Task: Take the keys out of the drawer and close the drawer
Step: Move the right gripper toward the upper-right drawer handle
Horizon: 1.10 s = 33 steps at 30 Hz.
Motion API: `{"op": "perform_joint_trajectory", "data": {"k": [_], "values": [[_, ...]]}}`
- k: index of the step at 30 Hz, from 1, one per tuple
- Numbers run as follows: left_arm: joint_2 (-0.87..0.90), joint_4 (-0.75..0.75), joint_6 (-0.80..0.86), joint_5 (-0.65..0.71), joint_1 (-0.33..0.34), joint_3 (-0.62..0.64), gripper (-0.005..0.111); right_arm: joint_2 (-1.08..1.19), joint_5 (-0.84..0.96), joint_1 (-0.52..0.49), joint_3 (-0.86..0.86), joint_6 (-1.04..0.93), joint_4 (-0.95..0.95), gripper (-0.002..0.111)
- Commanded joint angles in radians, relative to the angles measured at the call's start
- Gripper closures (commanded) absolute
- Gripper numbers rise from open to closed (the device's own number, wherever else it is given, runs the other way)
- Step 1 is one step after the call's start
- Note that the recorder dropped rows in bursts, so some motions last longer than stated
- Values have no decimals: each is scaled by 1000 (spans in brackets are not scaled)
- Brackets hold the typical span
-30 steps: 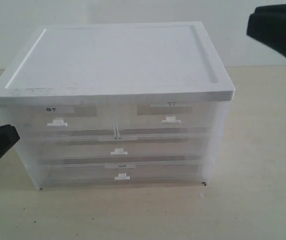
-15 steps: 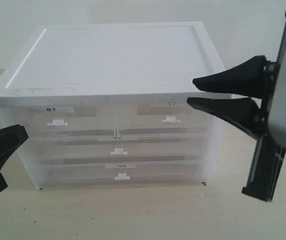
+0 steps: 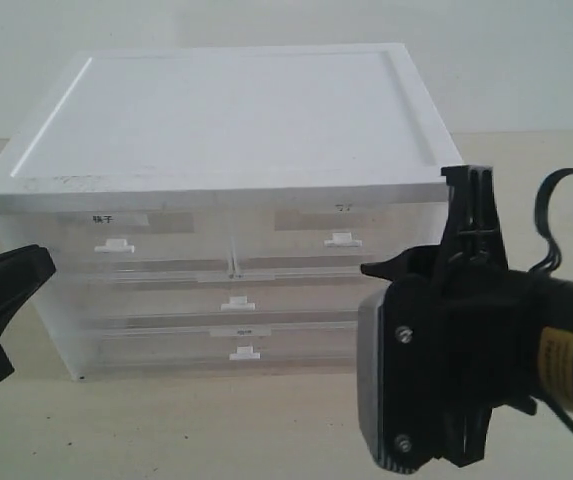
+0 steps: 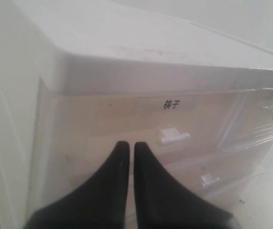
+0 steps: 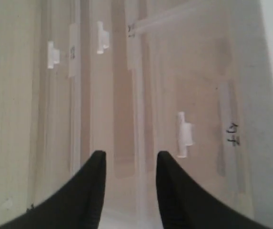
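The drawer (image 3: 296, 245) is the upper right half-width one in a translucent cabinet (image 3: 226, 120) with a white top. It is pushed in, with a white tab handle (image 3: 342, 239) and a faint label (image 3: 342, 209). The keys are hidden. My right gripper (image 3: 386, 275) hangs in front of the cabinet's lower right corner, turned on its side, pointing at the drawers. In the right wrist view it (image 5: 129, 157) is open with nothing between the fingers, the drawer's handle (image 5: 184, 133) just beyond. My left gripper (image 3: 41, 265) is shut and empty at the cabinet's left side.
The upper left half-width drawer (image 4: 126, 119) carries a bold label (image 4: 171, 104) and a white handle (image 4: 174, 136); my left gripper (image 4: 127, 145) points at its front. Two full-width drawers (image 3: 236, 302) (image 3: 241, 352) lie below. The cabinet stands on a beige tabletop (image 3: 216, 430).
My right gripper came down from the upper right to the front of the cabinet's lower right, turned on its side, and its jaws spread apart. The left gripper edged slightly inward.
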Motion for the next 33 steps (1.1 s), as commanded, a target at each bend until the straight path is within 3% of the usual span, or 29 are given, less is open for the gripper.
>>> {"op": "perform_joint_trajectory", "data": {"k": [1,25,33], "values": [[5,29,-3,-31,3,-3,102,69,155,49,3,-15,2,74],[5,94,-19,-76,3,-3,102,121,204,96,-106,61,2,74],[5,96,-19,-79,3,-3,102,206,319,96,-106,41,2,74]]}}
